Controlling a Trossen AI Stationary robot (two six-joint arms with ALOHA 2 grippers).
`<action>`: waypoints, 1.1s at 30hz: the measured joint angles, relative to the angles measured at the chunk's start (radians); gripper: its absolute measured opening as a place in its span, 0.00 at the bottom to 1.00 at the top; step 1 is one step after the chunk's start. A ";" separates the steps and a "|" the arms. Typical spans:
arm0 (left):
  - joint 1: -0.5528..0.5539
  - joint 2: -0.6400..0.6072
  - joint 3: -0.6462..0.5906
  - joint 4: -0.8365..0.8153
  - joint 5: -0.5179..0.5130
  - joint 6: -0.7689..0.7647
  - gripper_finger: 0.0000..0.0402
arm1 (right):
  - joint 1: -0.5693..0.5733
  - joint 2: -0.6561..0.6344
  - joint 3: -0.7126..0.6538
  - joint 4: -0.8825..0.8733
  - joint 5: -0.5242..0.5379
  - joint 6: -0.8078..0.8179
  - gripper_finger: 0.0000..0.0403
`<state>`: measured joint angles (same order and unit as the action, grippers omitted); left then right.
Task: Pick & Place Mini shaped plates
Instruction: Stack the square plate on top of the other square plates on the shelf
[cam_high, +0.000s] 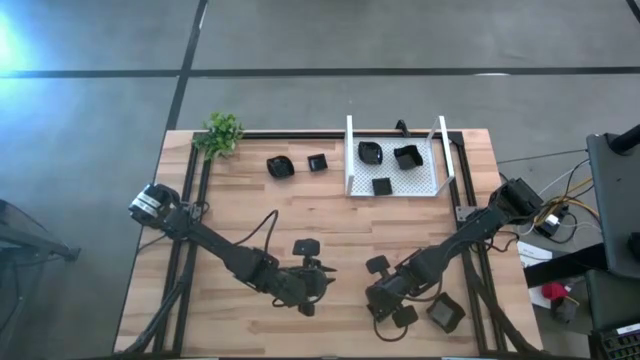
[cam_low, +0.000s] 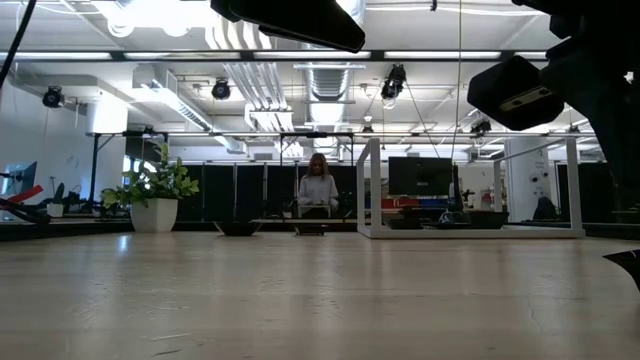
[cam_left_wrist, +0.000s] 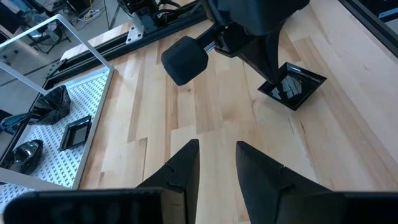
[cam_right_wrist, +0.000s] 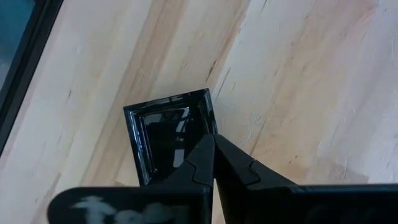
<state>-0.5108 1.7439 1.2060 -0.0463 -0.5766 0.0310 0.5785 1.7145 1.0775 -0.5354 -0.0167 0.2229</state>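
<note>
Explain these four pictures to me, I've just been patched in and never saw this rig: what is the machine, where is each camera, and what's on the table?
Two dark robot arms work at a wooden table. One camera looks straight down, one sits at tabletop level, and one rides on each wrist. The white mesh tray already holds three small black plates; two more lie beside it, near a green plant. The right gripper is shut, its tips over a square black plate near the table's front edge. The left gripper is open and holds nothing. A person stands far behind the table.
</note>
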 joint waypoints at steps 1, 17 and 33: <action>0.000 0.000 0.000 0.000 0.000 0.000 0.25 | 0.000 0.000 0.000 0.000 -0.002 -0.008 0.02; -0.001 0.000 0.000 0.000 0.000 -0.001 0.25 | -0.001 0.000 0.000 0.004 -0.014 -0.017 0.02; -0.001 0.000 0.000 0.000 0.000 -0.006 0.25 | -0.001 0.001 -0.021 0.043 -0.009 -0.069 0.24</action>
<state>-0.5114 1.7439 1.2060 -0.0463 -0.5768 0.0250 0.5777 1.7153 1.0561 -0.4921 -0.0257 0.1535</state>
